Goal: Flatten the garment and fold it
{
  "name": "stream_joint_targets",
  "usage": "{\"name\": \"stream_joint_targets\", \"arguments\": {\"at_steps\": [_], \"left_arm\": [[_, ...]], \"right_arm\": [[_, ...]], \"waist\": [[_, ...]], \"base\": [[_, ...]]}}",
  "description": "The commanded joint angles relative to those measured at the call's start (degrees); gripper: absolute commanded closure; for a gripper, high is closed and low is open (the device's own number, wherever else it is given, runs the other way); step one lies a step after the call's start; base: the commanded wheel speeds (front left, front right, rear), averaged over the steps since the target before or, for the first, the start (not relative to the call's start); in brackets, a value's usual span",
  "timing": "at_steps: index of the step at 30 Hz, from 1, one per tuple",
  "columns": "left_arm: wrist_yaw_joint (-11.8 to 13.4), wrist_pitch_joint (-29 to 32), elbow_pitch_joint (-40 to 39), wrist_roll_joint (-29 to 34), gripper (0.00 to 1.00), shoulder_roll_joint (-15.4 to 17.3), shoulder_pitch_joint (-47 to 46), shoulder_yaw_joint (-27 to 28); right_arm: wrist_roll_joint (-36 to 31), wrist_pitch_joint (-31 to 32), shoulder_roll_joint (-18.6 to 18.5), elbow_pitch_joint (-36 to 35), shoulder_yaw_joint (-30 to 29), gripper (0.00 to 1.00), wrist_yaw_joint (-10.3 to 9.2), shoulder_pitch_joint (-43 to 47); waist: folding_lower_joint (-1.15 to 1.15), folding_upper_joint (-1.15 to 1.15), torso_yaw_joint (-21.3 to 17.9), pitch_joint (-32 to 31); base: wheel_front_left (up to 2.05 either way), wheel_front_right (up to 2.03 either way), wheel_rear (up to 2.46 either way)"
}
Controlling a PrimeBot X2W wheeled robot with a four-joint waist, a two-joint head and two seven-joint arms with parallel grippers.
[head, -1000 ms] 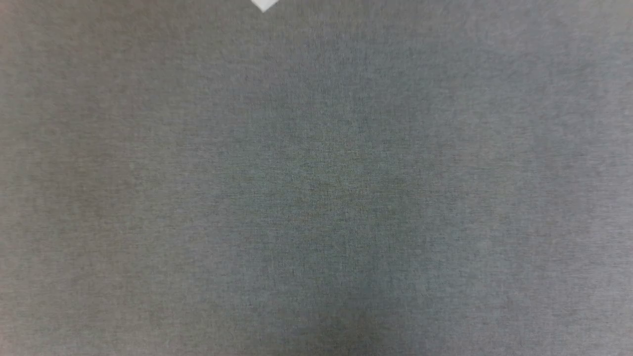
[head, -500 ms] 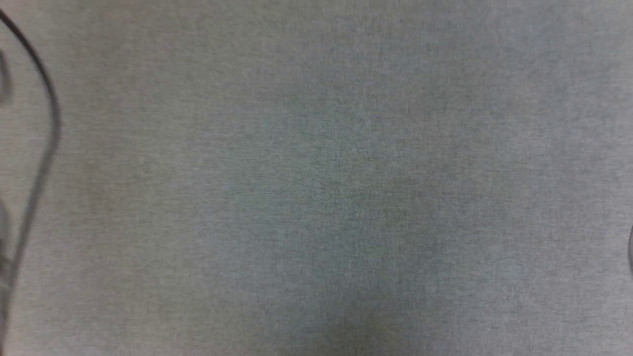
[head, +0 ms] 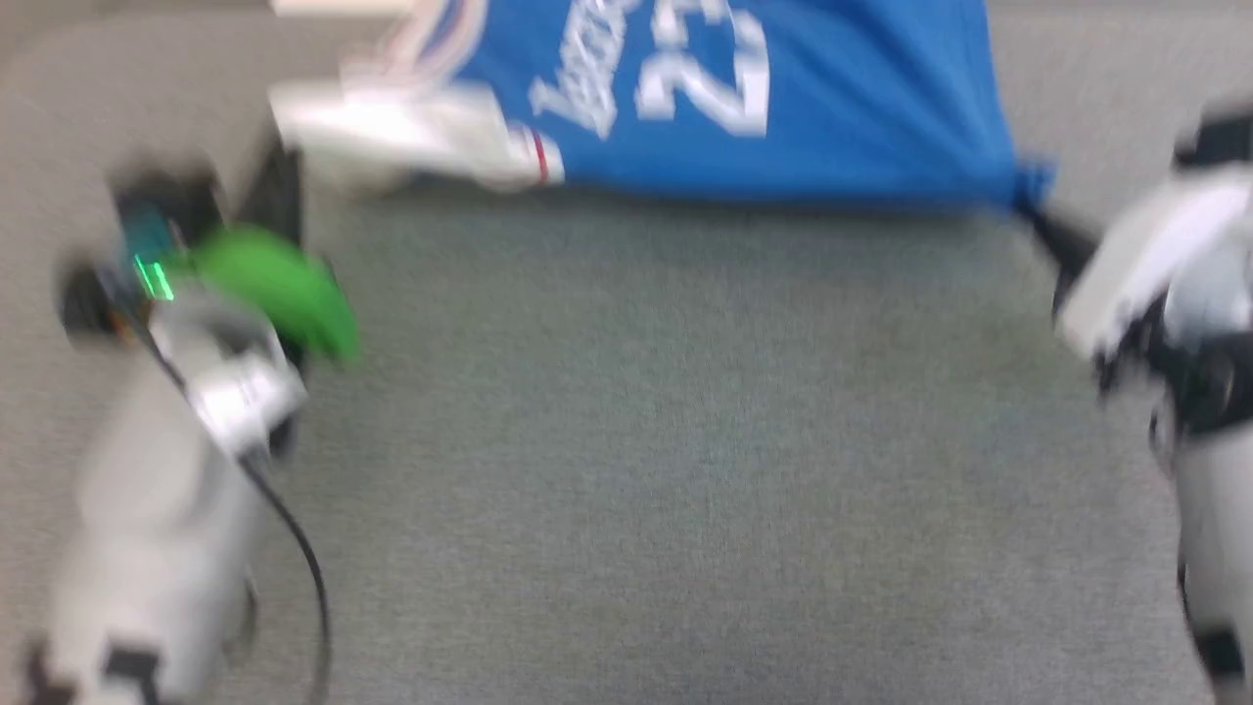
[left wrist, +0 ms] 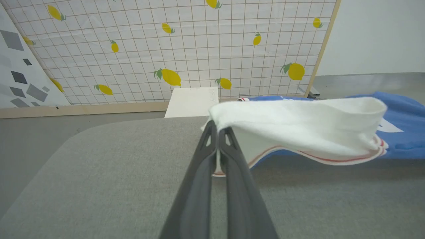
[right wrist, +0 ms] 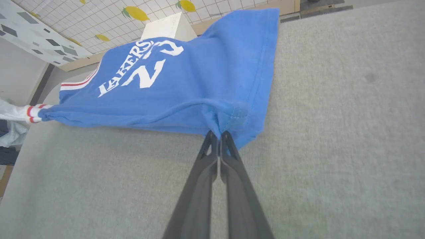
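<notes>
Head view: garment (head: 783, 117) stretched lengthwise over tabletop (head: 636, 441), left claw (left wrist: 217, 127) clamped on its white sleeve, right claw (right wrist: 218, 134) clamped on its blue corner.

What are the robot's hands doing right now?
Left gripper: closed, holding the garment by its white sleeve.
Right gripper: closed, holding its blue corner.
</notes>
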Motion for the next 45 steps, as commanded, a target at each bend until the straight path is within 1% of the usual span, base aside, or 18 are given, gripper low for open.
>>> {"name": "stream_joint_targets", "arguments": {"at_steps": [1, 5, 9, 13, 16, 21, 25, 30, 35, 40, 45], "left_arm": [[0.7, -0.1, -1.7, -1.4, 1.0, -0.5, 3.6, 0.2], [2.5, 2.0, -8.2, -4.0, 1.0, -0.9, 16.1, 0.0], [4.7, 5.7, -15.0, -7.4, 1.0, -0.7, 27.8, 0.1], [7.2, 9.5, -21.6, -11.1, 1.0, -0.4, 38.1, 0.7], [9.3, 12.3, -26.5, -13.5, 1.0, 0.4, 44.7, 1.5], [12.3, 17.4, -33.0, -16.8, 1.0, 2.1, 53.1, 2.2], [14.4, 21.5, -37.0, -19.3, 1.0, 3.3, 58.5, 2.4], [16.2, 24.0, -39.9, -20.7, 1.0, 4.1, 62.6, 2.5], [17.4, 23.5, -43.2, -20.7, 1.0, 4.1, 63.9, 3.1], [16.7, 22.2, -45.6, -19.4, 1.0, 5.2, 61.0, 4.0], [14.9, 24.3, -46.6, -17.0, 1.0, 7.7, 53.3, 3.3]], "right_arm": [[0.7, -0.6, -0.2, -1.2, 0.0, 1.0, -0.06, 2.7], [2.0, -1.7, -0.6, -4.2, 0.8, 1.0, -0.06, 11.6], [2.9, -2.4, -0.2, -6.6, 0.5, 1.0, -0.06, 18.9], [3.2, -3.0, 0.2, -8.4, -1.3, 1.0, -0.06, 25.2], [2.7, -2.7, -0.2, -10.0, -2.7, 1.0, -0.06, 29.9], [2.7, 0.1, -0.6, -13.2, -4.7, 1.0, -0.06, 37.1], [2.1, 4.2, -0.4, -16.0, -5.8, 1.0, -0.06, 42.1], [1.0, 9.2, 0.3, -18.7, -6.7, 1.0, -0.06, 46.2], [-0.5, 10.6, 1.3, -21.3, -7.9, 1.0, -0.06, 47.0], [-1.6, 11.1, 1.6, -23.4, -7.9, 1.0, -0.06, 44.8], [-2.5, 12.8, 0.8, -24.6, -8.1, 1.0, -0.06, 40.4]], "waist": [[0.01, 0.0, 1.6, -9.1], [0.01, 0.0, 1.4, -12.3], [0.01, 0.0, 1.1, -14.6], [0.01, 0.0, 1.1, -16.1], [0.01, 0.0, 1.1, -17.0], [0.01, 0.0, 1.2, -18.0], [0.01, 0.0, 0.8, -18.6], [0.01, 0.0, 0.3, -18.9], [0.01, 0.0, 0.0, -18.7], [0.01, 0.0, 0.1, -17.8], [0.01, 0.0, 0.3, -15.5]], "base": [[0.0, 0.0, 0.0], [0.0, 0.0, 0.0], [0.0, 0.0, 0.0], [0.0, 0.0, 0.0], [0.0, 0.0, 0.0], [0.0, 0.0, 0.0], [0.0, 0.0, 0.0], [0.0, 0.0, 0.0], [0.0, 0.0, 0.0], [0.0, 0.0, 0.0], [0.0, 0.0, 0.0]]}}
